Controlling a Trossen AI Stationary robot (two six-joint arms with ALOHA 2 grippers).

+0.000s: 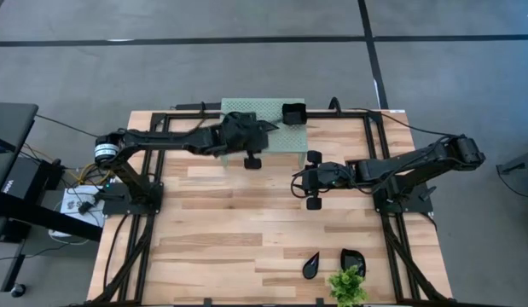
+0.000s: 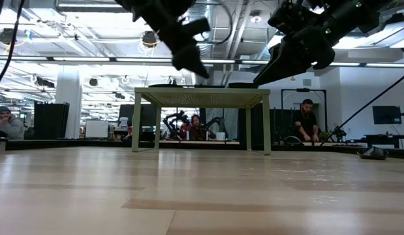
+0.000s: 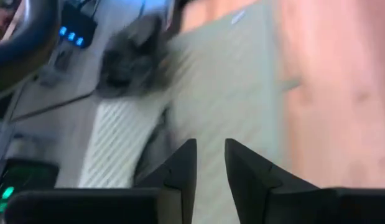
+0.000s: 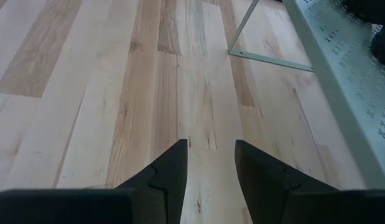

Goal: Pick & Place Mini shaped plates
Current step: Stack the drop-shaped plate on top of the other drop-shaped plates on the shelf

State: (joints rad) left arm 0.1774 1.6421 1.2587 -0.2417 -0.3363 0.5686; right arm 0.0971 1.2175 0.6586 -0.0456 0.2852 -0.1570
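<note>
A black square mini plate sits on the right end of the pale green perforated stand at the table's far edge. My left gripper hovers over the stand's top, open, with nothing between its fingers. A blurred dark shape lies on the stand ahead of it. My right gripper hangs open above bare table, near the stand's right legs. A teardrop plate and a rounded plate lie flat near the table's front edge.
A small green plant stands at the front edge beside the two plates. In the low view the stand rises on thin legs, with people and desks in the room behind. Wide bare wood lies in the table's middle and left.
</note>
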